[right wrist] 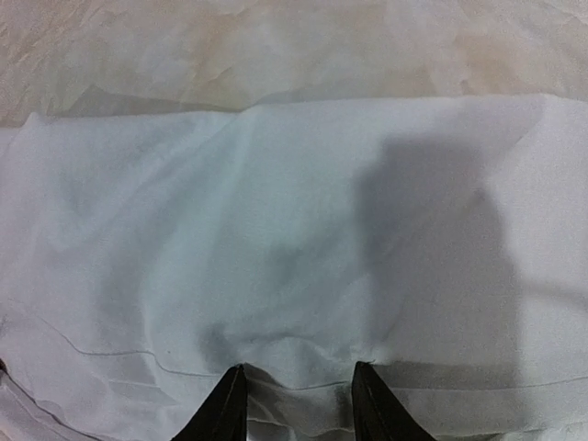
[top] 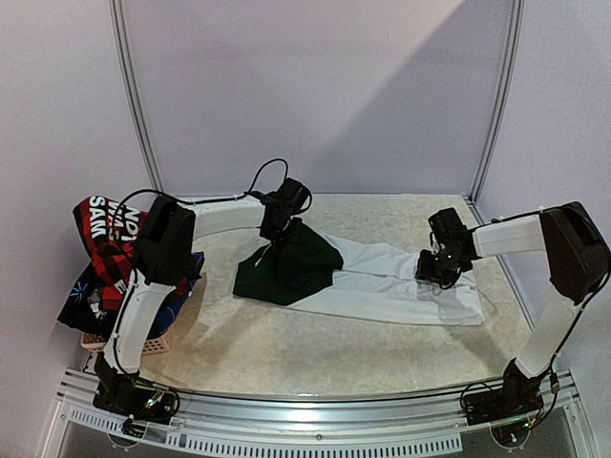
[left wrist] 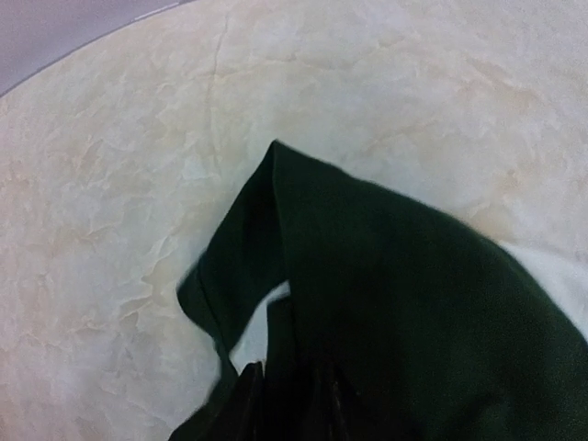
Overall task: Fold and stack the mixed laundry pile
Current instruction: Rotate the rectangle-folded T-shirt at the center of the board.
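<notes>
at centre of the top view the t-shirt's white part is spread out, green end bunched under the left gripper [top: 275,234], whose jaw state cannot be told. right gripper [right wrist: 299,367] is seen spread apart, tips on the white end. laundry pile [top: 100,239] is heaped at frame left.

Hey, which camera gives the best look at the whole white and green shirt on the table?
The top external view: the shirt lies there end to end, green part left, white right. The left wrist view shows its green fold and a bit of the white; the right wrist view only the white cloth of the shirt.
</notes>
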Motion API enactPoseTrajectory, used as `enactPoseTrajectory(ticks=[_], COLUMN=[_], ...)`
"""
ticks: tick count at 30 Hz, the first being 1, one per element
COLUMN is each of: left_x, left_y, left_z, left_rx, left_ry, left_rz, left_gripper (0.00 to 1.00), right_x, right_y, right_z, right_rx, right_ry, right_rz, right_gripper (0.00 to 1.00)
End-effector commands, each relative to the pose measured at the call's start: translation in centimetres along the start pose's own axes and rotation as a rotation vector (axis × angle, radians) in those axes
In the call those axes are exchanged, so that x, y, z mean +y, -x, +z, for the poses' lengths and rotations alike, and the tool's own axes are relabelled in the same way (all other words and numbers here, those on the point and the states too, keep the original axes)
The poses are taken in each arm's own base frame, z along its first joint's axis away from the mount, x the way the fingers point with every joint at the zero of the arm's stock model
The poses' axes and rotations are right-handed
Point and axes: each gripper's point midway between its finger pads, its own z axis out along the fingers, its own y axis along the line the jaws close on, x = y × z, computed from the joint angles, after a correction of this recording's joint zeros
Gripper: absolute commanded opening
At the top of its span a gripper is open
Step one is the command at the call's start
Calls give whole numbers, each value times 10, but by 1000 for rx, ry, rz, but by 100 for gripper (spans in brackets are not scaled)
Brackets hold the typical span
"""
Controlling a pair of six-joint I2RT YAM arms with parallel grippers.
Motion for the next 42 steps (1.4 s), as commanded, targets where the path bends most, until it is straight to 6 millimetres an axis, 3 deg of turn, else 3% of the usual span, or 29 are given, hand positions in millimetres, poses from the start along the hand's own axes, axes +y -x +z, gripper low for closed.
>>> enactPoseTrajectory(ticks=[1, 9, 12, 19, 22, 25, 29, 31, 36, 38, 42], left_x=[14, 26, 26, 30, 32, 33, 37, 38, 43, 43, 43], left_y=[21, 22, 18, -11, -38, -67, -86, -91, -105, -112, -122], left_z=[-29, -78, -102, -151, -164, -170, -172, -174, -176, -177, -175], left_rx=[-50, -69, -72, -54, -24, 4, 11, 3, -13, -14, -12], left_ry=[-5, 26, 37, 57, 63, 77, 93, 94, 72, 57, 45], left_rz=[-15, 35, 64, 96, 111, 133, 118, 106, 61, 50, 46], left_gripper=[28, 56, 58, 57, 55, 53, 51, 51, 52, 53, 57], right_x=[14, 57, 87, 149, 145, 138, 158, 173, 202, 217, 247], right_y=[-70, -135, -158, -184, -167, -127, -92, -75, -21, -4, 8], right_z=[18, 8, -4, -44, -59, -84, -110, -115, -102, -89, -62], right_rx=[183, 253, 292, 355, 283, 117, -5, -50, -86, -63, 8], right_ry=[39, 117, 170, 272, 225, 151, 187, 227, 348, 387, 509], right_rz=[7, -6, -52, -202, -257, -306, -413, -428, -403, -438, -535], right_gripper=[39, 40, 42, 43, 45, 48, 55, 64, 69, 71, 79])
